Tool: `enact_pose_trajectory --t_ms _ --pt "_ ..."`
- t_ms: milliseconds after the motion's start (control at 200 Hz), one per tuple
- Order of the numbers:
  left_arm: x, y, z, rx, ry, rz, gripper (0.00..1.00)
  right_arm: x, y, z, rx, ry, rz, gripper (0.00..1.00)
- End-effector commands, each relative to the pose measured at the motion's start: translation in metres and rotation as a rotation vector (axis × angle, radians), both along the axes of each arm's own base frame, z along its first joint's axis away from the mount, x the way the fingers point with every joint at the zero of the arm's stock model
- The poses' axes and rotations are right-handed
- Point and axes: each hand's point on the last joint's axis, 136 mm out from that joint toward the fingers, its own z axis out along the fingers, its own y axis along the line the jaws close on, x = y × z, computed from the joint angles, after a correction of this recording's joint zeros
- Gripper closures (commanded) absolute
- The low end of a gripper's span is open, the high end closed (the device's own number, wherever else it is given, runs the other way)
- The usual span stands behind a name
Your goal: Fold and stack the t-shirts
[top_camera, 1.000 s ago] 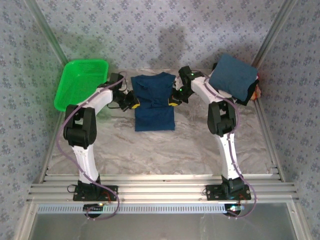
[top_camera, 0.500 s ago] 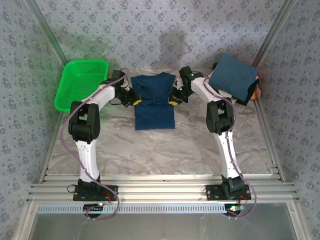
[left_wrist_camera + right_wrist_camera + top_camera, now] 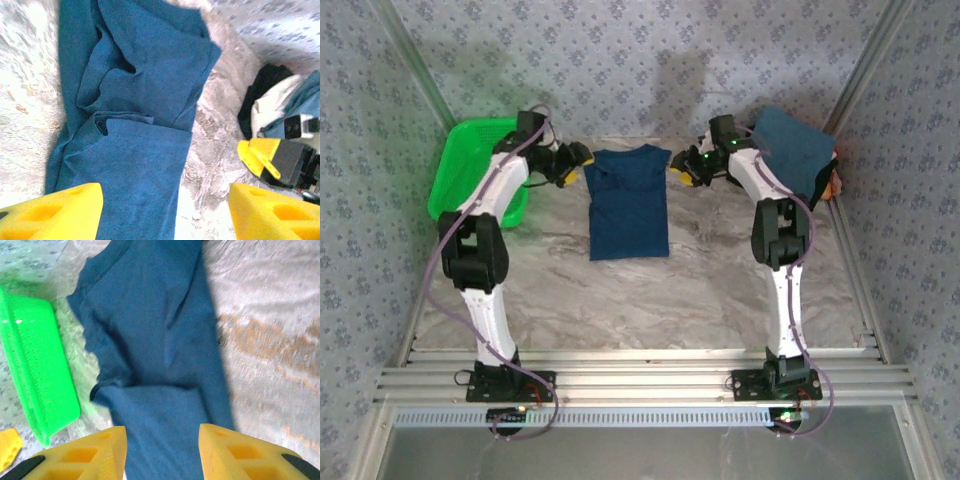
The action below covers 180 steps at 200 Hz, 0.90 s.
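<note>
You've just let go. Your left gripper (image 3: 572,160) and right gripper (image 3: 682,170) now stand open, lifted off the shirt (image 3: 630,205), which lies flat beside the basket (image 3: 470,150) with its sleeves tucked in. It looks ready for halving.

Looks down on a rumpled dark blue t-shirt (image 3: 135,150) between the left gripper's (image 3: 165,200) spread fingers. Shows, right of the t-shirt, the right gripper (image 3: 256,155) and piled shirts (image 3: 270,110).

Navy t-shirt (image 3: 629,203) folded narrow, flat mid-table, teal t-shirt (image 3: 788,152) folded, far right
</note>
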Motion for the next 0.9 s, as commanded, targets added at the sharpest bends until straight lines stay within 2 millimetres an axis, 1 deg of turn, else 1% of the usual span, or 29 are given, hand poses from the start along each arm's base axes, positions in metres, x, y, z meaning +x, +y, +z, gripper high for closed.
enact_pose_trajectory --t_ms 0,45,65,80,135,165,175,195,290,325,355,370,475,570,640,650,660,769,894 --pt "-0.031 0.007 0.029 0.034 -0.046 -0.032 0.32 -0.027 0.007 0.036 -0.006 -0.077 0.043 0.56" --pt "-0.041 0.010 0.023 0.047 -0.032 -0.036 0.32 -0.042 0.007 0.029 -0.017 -0.063 0.066 0.55" --pt "-0.047 0.011 0.019 0.053 -0.023 -0.038 0.32 -0.047 0.008 0.031 -0.015 -0.065 0.072 0.55" --pt "-0.052 0.012 0.013 0.055 -0.008 -0.039 0.32 -0.053 0.007 0.027 -0.017 -0.054 0.074 0.55" --pt "-0.070 0.010 0.001 0.045 0.017 -0.051 0.32 -0.070 0.006 0.023 -0.036 -0.044 0.075 0.53" --pt "-0.080 0.009 -0.007 0.041 0.033 -0.059 0.32 -0.082 0.006 0.015 -0.063 -0.048 0.103 0.52" --pt "-0.082 0.009 -0.007 0.040 0.031 -0.061 0.32 -0.085 0.006 0.014 -0.066 -0.045 0.107 0.52" --pt "-0.090 0.010 -0.014 0.042 0.047 -0.062 0.32 -0.092 0.007 0.012 -0.068 -0.040 0.115 0.51" --pt "-0.121 0.008 -0.037 0.020 0.091 -0.077 0.32 -0.125 0.009 -0.009 -0.080 0.019 0.151 0.50" --pt "-0.129 0.008 -0.045 0.008 0.103 -0.071 0.33 -0.134 0.011 -0.013 -0.084 0.023 0.164 0.49" --pt "-0.136 0.006 -0.050 -0.013 0.111 -0.071 0.33 -0.143 0.012 -0.021 -0.087 0.039 0.170 0.49" --pt "-0.137 0.004 -0.051 -0.024 0.107 -0.073 0.33 -0.146 0.013 -0.022 -0.085 0.038 0.172 0.49" --pt "-0.158 -0.002 -0.071 -0.035 0.147 -0.084 0.34 -0.169 0.017 -0.045 -0.069 0.089 0.179 0.49" --pt "-0.173 -0.011 -0.087 -0.071 0.182 -0.099 0.35 -0.183 0.024 -0.058 -0.078 0.109 0.205 0.47" --pt "-0.181 -0.010 -0.101 -0.081 0.212 -0.085 0.35 -0.181 0.029 -0.058 -0.076 0.089 0.209 0.46" --pt "-0.182 -0.010 -0.102 -0.082 0.213 -0.083 0.35 -0.188 0.026 -0.067 -0.082 0.112 0.209 0.46" --pt "-0.183 -0.010 -0.104 -0.083 0.217 -0.080 0.35 -0.189 0.026 -0.070 -0.084 0.116 0.210 0.46" --pt "-0.183 -0.012 -0.113 -0.114 0.224 -0.059 0.35 -0.193 0.026 -0.084 -0.074 0.155 0.187 0.46" --pt "-0.180 -0.014 -0.122 -0.117 0.241 -0.048 0.35 -0.192 0.028 -0.091 -0.065 0.161 0.181 0.45"
